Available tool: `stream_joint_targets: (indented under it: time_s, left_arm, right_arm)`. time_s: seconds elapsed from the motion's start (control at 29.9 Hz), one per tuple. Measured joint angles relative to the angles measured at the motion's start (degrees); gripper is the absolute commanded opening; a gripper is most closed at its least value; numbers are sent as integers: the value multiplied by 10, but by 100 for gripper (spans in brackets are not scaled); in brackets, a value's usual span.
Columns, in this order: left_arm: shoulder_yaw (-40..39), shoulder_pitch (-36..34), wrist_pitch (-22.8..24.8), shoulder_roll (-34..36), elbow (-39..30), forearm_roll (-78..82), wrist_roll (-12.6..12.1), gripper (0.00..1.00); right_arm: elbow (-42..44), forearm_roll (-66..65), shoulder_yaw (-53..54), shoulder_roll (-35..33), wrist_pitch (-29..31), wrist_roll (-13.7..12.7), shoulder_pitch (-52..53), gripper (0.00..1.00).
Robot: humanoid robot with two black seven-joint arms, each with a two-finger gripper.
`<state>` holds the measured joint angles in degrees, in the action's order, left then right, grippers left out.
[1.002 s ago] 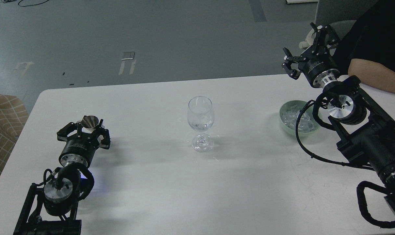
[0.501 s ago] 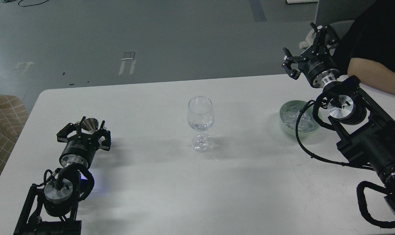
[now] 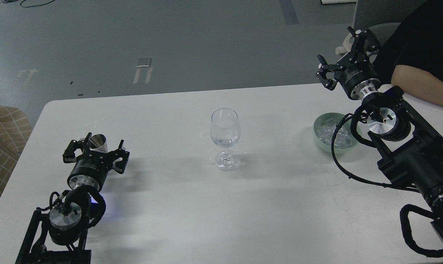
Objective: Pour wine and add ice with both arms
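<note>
A: What is seen in the head view on the left side of the desk (image 3: 170,205)?

B: The left gripper (image 3: 95,151) is spread wide near the left edge, and a small metal cup (image 3: 98,142) is seen between its fingers; whether it is touched cannot be told.

A: And at the centre?

B: A clear stemmed glass (image 3: 225,137) is stood upright there, well apart from both arms.

A: Where is the ice (image 3: 329,134) found?

B: It is heaped in a pale green bowl (image 3: 318,139) near the right edge, partly hidden by the right arm's cable.

A: The right gripper (image 3: 344,51)?

B: It is raised beyond the far right corner, fingers spread wide, nothing held. A person's forearm (image 3: 423,86) is laid at that corner.
</note>
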<state>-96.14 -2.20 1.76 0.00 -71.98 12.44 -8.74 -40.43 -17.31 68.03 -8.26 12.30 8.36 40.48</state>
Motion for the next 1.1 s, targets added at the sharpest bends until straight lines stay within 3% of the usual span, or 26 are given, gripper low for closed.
stream_joint_targets:
  time_s: [0.47, 0.9, 1.1]
  left_arm:
    - [5, 55, 2, 0, -35, -4, -7, 98]
    - [-7, 147, 8, 0, -100, -10, -12, 98]
    - [-58, 158, 52, 3, -98, -11, -11, 98]
  right_arm:
    - [-2, 1, 2, -1, 0, 0, -6, 100]
    - [-6, 1, 4, -7, 2, 0, -8, 100]
    - [-6, 1, 4, -14, 1, 0, -8, 100]
